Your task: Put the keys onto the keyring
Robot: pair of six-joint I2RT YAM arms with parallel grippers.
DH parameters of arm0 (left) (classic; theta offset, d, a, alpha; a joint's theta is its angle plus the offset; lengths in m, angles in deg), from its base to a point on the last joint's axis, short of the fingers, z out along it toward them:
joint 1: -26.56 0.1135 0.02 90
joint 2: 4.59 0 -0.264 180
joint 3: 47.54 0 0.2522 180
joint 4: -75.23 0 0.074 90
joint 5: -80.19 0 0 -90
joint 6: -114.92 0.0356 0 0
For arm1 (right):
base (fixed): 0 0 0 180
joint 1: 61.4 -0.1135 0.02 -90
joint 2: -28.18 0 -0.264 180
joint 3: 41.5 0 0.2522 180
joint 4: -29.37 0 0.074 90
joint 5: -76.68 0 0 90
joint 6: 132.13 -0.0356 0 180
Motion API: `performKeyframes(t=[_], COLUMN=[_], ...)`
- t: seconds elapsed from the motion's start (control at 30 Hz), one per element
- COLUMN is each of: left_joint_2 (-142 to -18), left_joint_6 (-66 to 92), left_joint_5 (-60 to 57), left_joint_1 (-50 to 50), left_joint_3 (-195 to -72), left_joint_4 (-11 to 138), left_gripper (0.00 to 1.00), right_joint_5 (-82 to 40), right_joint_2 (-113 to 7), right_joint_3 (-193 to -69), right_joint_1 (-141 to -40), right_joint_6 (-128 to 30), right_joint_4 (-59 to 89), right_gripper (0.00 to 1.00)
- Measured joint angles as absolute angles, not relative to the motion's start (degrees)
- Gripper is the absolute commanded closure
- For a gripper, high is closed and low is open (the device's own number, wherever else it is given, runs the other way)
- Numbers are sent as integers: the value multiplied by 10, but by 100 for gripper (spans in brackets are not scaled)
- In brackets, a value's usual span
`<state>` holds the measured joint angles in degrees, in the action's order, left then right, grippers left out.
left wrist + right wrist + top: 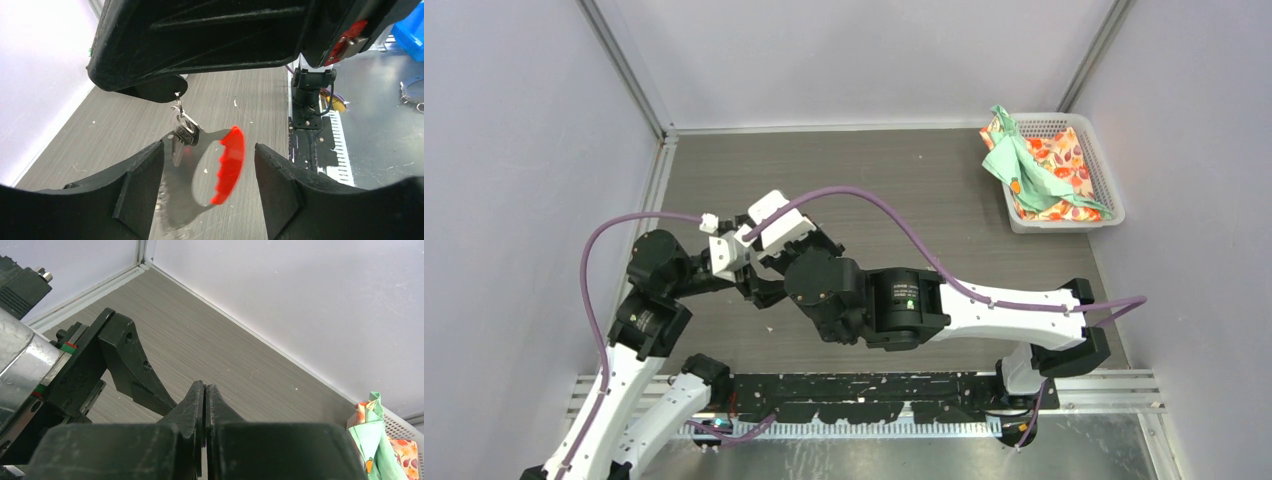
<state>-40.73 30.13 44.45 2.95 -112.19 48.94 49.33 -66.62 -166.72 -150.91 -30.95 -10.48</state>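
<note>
Basket point(1064, 224), far right: holds patterned cloths point(1034, 170). Your left gripper point(207, 150): jaws wide apart, gripping nothing, with the keyring point(230, 160) between its fingers. Your right gripper point(205, 386): pinched closed on the black-tagged key point(186, 134), which hangs just beside the keyring.

We see the keyring point(229, 165) as a blurred grey loop with a red tab. One black-tagged silver key point(186, 134) hangs at its upper left.

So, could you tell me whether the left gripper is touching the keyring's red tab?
Apart. The left wrist view shows table between the red tab and the nearer finger of the open left gripper.
</note>
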Motion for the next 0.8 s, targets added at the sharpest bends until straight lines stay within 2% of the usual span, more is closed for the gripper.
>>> performKeyframes(t=[0.3, 0.53, 0.6, 0.73, 0.8], left_joint_2=[-407, -407, -407, -403, -400], left_joint_6=[294, 292, 286, 279, 278], left_joint_5=[435, 402, 402, 413, 419], left_joint_1=[29, 29, 29, 29, 29], left_joint_3=[-1123, -1123, -1123, -1123, -1123], left_joint_4=[490, 490, 492, 493, 494], left_gripper=[33, 38, 42, 62, 66], right_joint_5=[491, 491, 491, 489, 487], right_joint_2=[-666, -668, -670, -679, -683], right_joint_3=[-1667, -1667, -1669, -1676, -1676], right_joint_1=[-1515, -1519, -1519, -1520, -1520], right_joint_6=[-309, -309, -309, -309, -308], right_joint_4=[-111, -115, -116, -118, -119], right_gripper=[99, 99, 99, 99, 99])
